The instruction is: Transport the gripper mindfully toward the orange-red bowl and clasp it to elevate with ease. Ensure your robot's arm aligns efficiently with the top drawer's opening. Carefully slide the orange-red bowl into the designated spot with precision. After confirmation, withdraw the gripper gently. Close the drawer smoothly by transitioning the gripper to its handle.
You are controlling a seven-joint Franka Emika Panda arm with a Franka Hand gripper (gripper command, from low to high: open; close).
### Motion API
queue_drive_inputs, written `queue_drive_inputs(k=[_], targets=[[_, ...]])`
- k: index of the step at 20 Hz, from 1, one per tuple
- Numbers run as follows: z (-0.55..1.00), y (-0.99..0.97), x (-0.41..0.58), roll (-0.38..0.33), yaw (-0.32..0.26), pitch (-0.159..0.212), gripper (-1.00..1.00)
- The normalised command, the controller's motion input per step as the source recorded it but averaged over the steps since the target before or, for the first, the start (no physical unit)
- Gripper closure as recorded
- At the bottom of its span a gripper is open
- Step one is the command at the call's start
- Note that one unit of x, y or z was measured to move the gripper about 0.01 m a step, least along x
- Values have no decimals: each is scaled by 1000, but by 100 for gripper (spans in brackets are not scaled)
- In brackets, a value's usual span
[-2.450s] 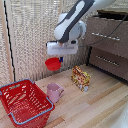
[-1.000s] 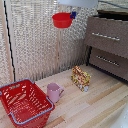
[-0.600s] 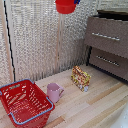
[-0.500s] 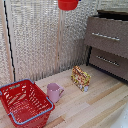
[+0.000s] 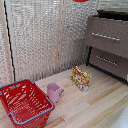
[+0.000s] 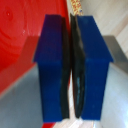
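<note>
Exterior view: only a sliver of the orange-red bowl (image 5: 81,0) shows, cut by the top edge of the frame, high above the bench (image 5: 95,107). My arm and hand are out of this view entirely. The top drawer (image 5: 107,36) sits at the exterior view's right, front pulled out from the cabinet, silver handle (image 5: 106,36) across it; a second drawer (image 5: 108,62) sits below. On the bench: a red mesh basket (image 5: 25,103) at the exterior view's left, a pink mug (image 5: 53,92) just beside it, and a small patterned packet (image 5: 80,78) standing nearer the cabinet.

Wrist view: fills in what the exterior view lacks. My hand (image 6: 73,70) is seen close up, two blue fingertips (image 6: 52,65) pressed nearly together with a thin dark rim pinched between them. The bowl's red inner surface (image 6: 22,37) spreads to one side of the pads, so the pinch is on the bowl's wall. The packet is glimpsed far below, past the fingertips. Arm pose cannot be told from either view; only that the hand carries the bowl up high, well apart from the drawer.
</note>
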Motion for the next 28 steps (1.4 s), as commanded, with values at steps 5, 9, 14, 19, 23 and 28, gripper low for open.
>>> queue_drive_inputs(k=[5,9,14,19,23,28], targets=[[266,-718,-7,55,-130,68,100],[195,-809,0,59,-97,0,100],[190,-863,0,68,-69,-2,100],[147,-978,0,84,-10,-3,100],[112,-874,0,58,-21,0,100],[21,-517,-38,21,-3,0,100]])
